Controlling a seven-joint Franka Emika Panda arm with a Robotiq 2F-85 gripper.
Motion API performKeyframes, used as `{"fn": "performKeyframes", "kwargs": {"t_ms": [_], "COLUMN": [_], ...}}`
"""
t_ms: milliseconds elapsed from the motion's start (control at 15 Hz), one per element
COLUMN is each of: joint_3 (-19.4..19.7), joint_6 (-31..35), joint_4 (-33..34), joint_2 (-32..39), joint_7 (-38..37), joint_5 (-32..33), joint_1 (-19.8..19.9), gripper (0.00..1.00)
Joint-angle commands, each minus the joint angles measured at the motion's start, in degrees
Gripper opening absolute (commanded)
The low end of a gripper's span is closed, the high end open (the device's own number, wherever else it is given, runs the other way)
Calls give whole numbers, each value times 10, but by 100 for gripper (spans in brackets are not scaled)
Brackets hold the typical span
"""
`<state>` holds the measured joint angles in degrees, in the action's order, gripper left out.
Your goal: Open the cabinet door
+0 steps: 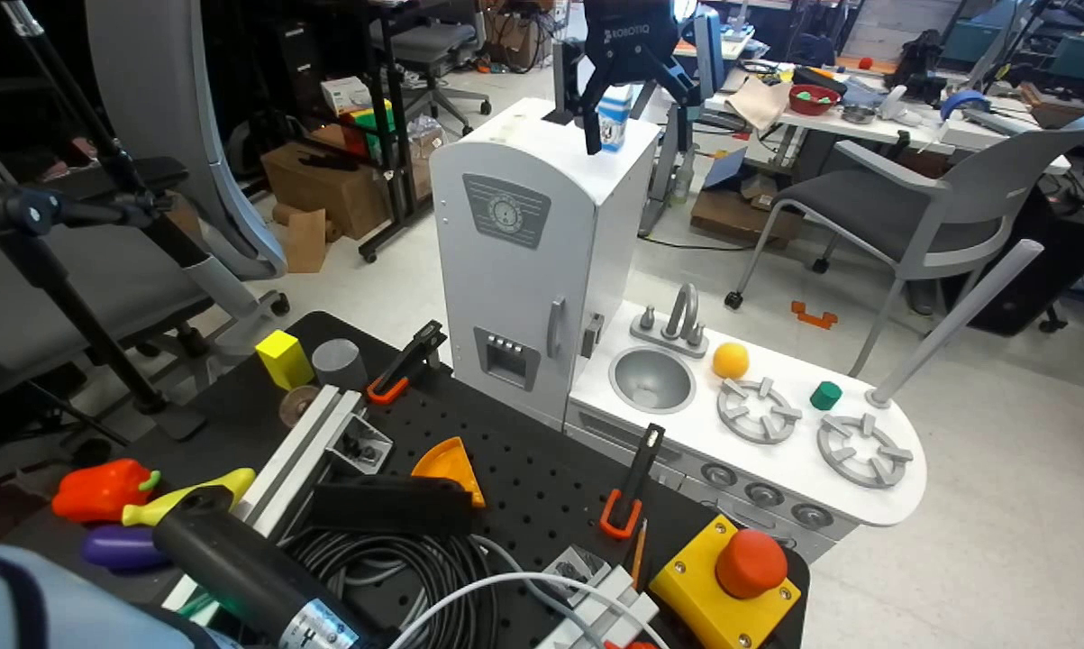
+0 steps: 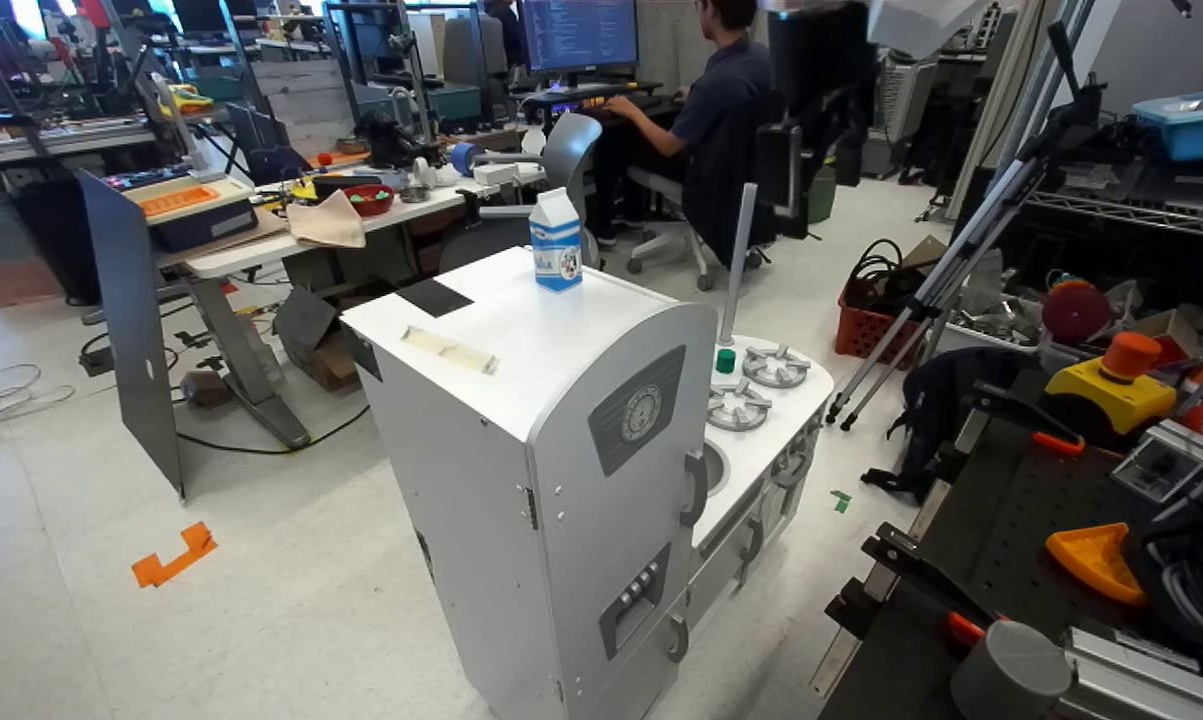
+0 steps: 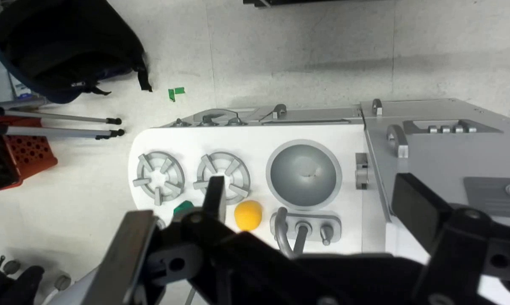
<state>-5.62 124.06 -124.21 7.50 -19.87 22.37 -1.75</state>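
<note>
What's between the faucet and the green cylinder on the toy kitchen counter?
A round yellow-orange object sits between the faucet and the green cylinder in an exterior view.

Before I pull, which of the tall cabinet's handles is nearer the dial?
The upper handle, on the cabinet door bearing the dial; the lower handle sits below.

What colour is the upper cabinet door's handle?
The handle is grey, darker than the cabinet door, and shows best in an exterior view.
</note>
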Motion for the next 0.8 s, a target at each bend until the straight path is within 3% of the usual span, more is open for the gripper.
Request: {"fn": "performKeyframes", "kwargs": {"t_ms": [0, 333, 733], "joint_3": [15, 29, 29], "joint_6": [-24, -56, -102], "joint_4": [109, 215, 273], "joint_2": [92, 181, 239], "joint_7": [-26, -11, 48], "joint_5": [38, 45, 28], "joint_1": [-36, -84, -109], "gripper": [100, 100, 100]}}
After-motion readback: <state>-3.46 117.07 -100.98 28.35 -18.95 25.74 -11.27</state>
